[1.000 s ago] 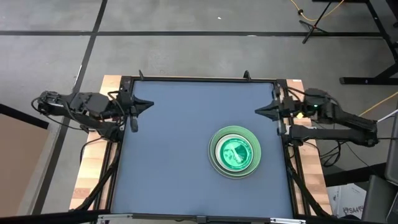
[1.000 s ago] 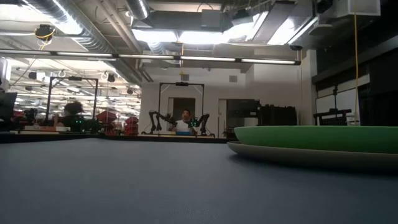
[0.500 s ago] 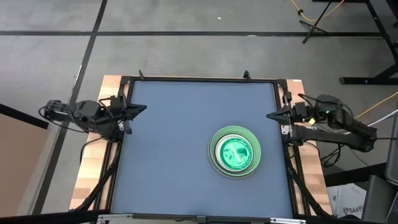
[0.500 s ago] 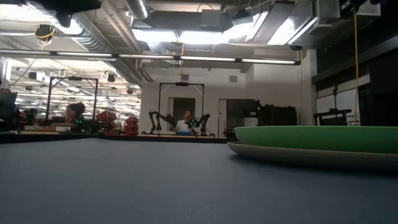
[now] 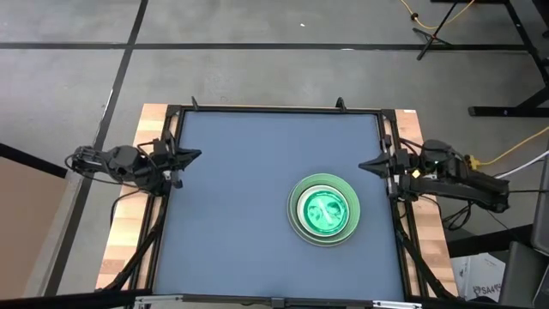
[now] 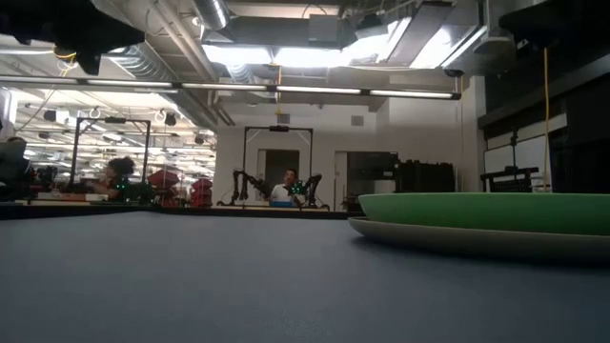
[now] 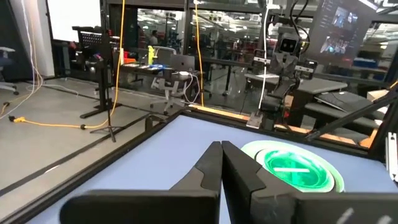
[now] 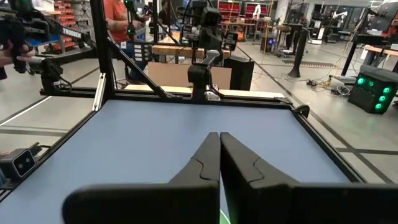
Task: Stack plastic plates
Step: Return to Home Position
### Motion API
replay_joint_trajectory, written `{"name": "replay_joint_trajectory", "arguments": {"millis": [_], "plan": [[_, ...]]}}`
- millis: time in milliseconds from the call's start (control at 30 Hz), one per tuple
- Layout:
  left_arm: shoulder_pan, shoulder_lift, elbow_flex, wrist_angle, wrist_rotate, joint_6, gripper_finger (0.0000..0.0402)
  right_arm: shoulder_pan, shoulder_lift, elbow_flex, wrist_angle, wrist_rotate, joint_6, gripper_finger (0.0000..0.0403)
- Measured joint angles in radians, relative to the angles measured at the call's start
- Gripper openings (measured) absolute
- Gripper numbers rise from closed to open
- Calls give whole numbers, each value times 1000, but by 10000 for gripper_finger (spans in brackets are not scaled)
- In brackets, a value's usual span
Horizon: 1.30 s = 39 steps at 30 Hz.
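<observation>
The plastic plates lie flat in one nested stack, rims up, with a translucent green plate topmost, near the desk's right edge. The left gripper at the left edge and the right gripper at the right edge each have their fingers pressed together, empty.

You see blue tabletop, black frame round it, wood planks beneath. Grey floor beyond. Person seated far behind.

Grey concrete floor surrounds the blue table.
</observation>
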Motion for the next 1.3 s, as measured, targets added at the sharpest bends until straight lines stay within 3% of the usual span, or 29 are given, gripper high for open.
{"name": "replay_joint_trajectory", "arguments": {"millis": [633,867,1300], "plan": [[0,-41,-45,8,28,51,0,0,-155,-159,104,1,99,1],[0,-41,-148,178,53,127,0,0,-164,-266,230,1,110,1],[16,-41,-260,306,49,152,0,0,-164,-436,442,1,133,1]]}}
